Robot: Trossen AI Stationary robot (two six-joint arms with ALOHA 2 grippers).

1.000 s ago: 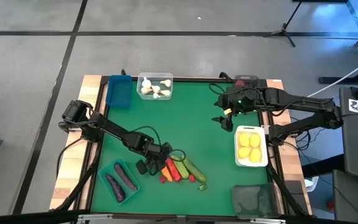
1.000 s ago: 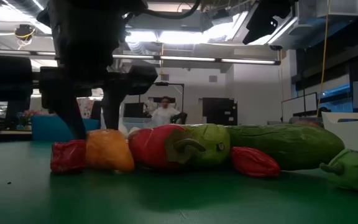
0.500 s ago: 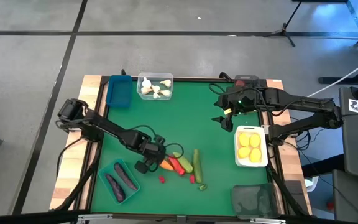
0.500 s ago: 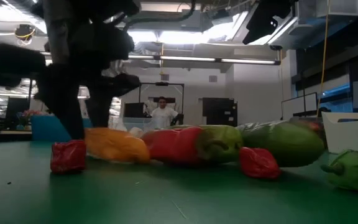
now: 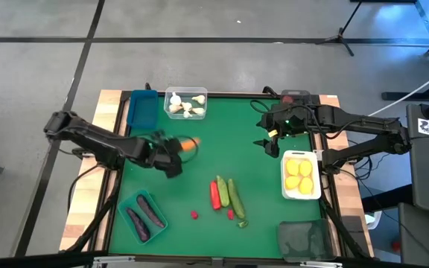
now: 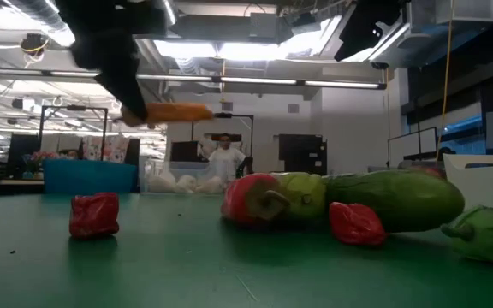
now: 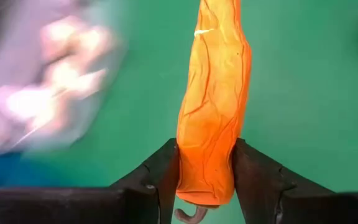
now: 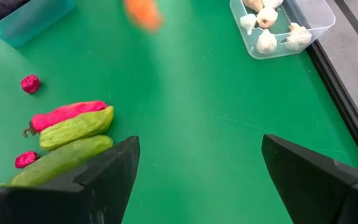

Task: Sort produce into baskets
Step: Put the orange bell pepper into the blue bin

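Observation:
My left gripper [image 5: 177, 150] is shut on the orange carrot [image 5: 188, 145] and holds it in the air over the green mat, right of the blue basket [image 5: 142, 109]. In the low view the carrot [image 6: 171, 112] hangs high above the mat. A red pepper [image 5: 214, 193] and two green cucumbers [image 5: 229, 195] lie side by side on the mat, with two red berries [image 5: 194, 215] near them. My right gripper [image 5: 269, 144] waits open at the far right, above the mat. My left gripper pinches the carrot's thick stem end [image 7: 207, 171] between its two fingers [image 7: 161, 177]. The fingers come slanting down from the table's left and lie along the carrot, whose thin end sticks out past the fingertips. The carrot is lifted clear, roughly level.
A clear basket [image 5: 186, 103] with garlic stands at the far edge beside the blue one. A teal basket [image 5: 144, 216] with eggplants is near left, a white basket [image 5: 301, 175] with lemons at the right, a dark basket [image 5: 304, 240] near right. A small green piece [image 5: 243, 222] lies by the cucumbers.
My left gripper has pulled the carrot out of the pile, lifted it clear and carried it up and toward the far left, rolling its wrist. The pepper and cucumbers were shoved, turned about and now lie side by side pointing near to far. Both berries stayed behind.

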